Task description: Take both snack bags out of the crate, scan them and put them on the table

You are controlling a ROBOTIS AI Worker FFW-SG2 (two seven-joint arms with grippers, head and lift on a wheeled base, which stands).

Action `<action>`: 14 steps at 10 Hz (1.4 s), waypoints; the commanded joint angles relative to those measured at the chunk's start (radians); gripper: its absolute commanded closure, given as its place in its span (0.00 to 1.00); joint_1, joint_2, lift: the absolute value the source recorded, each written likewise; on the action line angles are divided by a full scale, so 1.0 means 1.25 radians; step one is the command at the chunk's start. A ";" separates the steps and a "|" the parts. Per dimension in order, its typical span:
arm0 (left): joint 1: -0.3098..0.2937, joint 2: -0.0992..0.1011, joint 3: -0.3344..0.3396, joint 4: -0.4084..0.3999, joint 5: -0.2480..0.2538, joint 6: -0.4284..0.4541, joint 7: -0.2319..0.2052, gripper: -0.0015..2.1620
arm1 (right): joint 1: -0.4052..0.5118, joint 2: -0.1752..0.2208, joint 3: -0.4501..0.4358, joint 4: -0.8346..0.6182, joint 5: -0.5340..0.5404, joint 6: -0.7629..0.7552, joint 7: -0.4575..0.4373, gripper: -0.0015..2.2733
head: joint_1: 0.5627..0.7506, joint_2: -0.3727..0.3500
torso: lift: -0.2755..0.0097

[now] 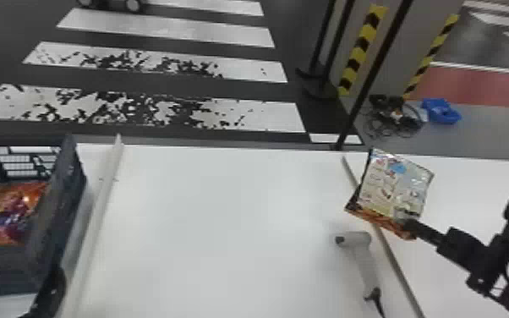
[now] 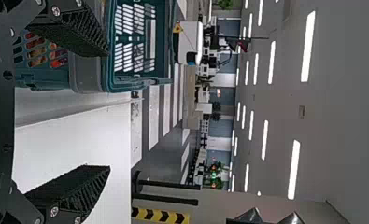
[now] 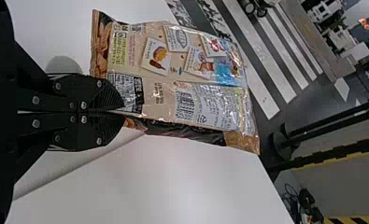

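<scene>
Nearest the lens, the right gripper [image 3: 122, 111] has its jaws clamped together on the bottom edge of one snack bag [image 1: 397, 186], held tilted above the right part of the desk [image 1: 224, 203]. Setting that bag down seems the likely step, though whether its barcode [image 3: 185, 105] has been read cannot be told. If not, bring the code round to the nose of the scanner [image 1: 361, 258], which points left, away from the bag. Otherwise, lower it well clear of scanner and cable [image 1: 377, 306], and part the jaws once the desk bears its weight; pinched at one edge, it could swing. The left gripper [image 2: 109, 110] waits beside the crate [image 1: 69, 186], jaws wide apart. The other bag [image 1: 6, 217] lies inside, its far side cut off by the picture's edge; the jaws cover the held bag's pinched spot.
</scene>
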 commanded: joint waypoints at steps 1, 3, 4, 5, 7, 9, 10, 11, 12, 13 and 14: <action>0.000 0.001 0.001 0.001 0.000 0.000 0.000 0.07 | -0.006 -0.016 -0.048 0.049 -0.001 -0.059 -0.022 0.99 | 0.70 0.16 | 0.64; -0.001 0.000 0.000 0.001 0.000 0.000 0.000 0.07 | -0.006 -0.033 -0.064 0.109 0.035 -0.157 -0.080 0.99 | 0.70 0.05 | 0.64; -0.001 -0.001 0.000 0.001 -0.001 0.000 0.000 0.07 | -0.006 -0.047 -0.064 0.151 0.038 -0.208 -0.113 0.99 | 0.70 0.03 | 0.64; -0.001 -0.001 0.000 0.001 -0.001 0.000 0.000 0.07 | -0.012 -0.060 -0.065 0.195 0.038 -0.248 -0.131 0.99 | 0.70 0.03 | 0.64; -0.001 -0.001 0.000 0.002 0.000 0.000 0.000 0.07 | -0.028 -0.075 -0.061 0.279 0.038 -0.319 -0.158 0.99 | 0.70 0.03 | 0.64; -0.001 0.000 0.000 0.002 0.000 0.002 0.000 0.07 | -0.045 -0.092 -0.052 0.355 0.038 -0.361 -0.191 0.99 | 0.70 0.03 | 0.64; -0.001 0.001 0.000 0.001 0.000 0.000 0.000 0.07 | -0.050 -0.097 -0.048 0.385 0.038 -0.378 -0.200 0.98 | 0.70 0.03 | 0.64; -0.001 0.001 0.000 0.001 0.000 0.002 0.000 0.07 | -0.050 -0.098 -0.041 0.398 0.039 -0.407 -0.211 0.80 | 0.70 0.03 | 0.64; -0.001 0.003 0.000 0.000 0.000 0.002 0.000 0.07 | -0.046 -0.097 -0.033 0.399 0.039 -0.422 -0.228 0.41 | 0.70 0.03 | 0.64; 0.000 0.003 0.000 -0.002 0.000 0.002 0.000 0.07 | -0.044 -0.097 -0.030 0.399 0.043 -0.434 -0.234 0.00 | 0.70 0.03 | 0.64; 0.000 0.003 0.001 -0.002 0.002 0.002 0.000 0.07 | -0.040 -0.097 -0.031 0.396 0.044 -0.437 -0.238 0.00 | 0.70 0.03 | 0.64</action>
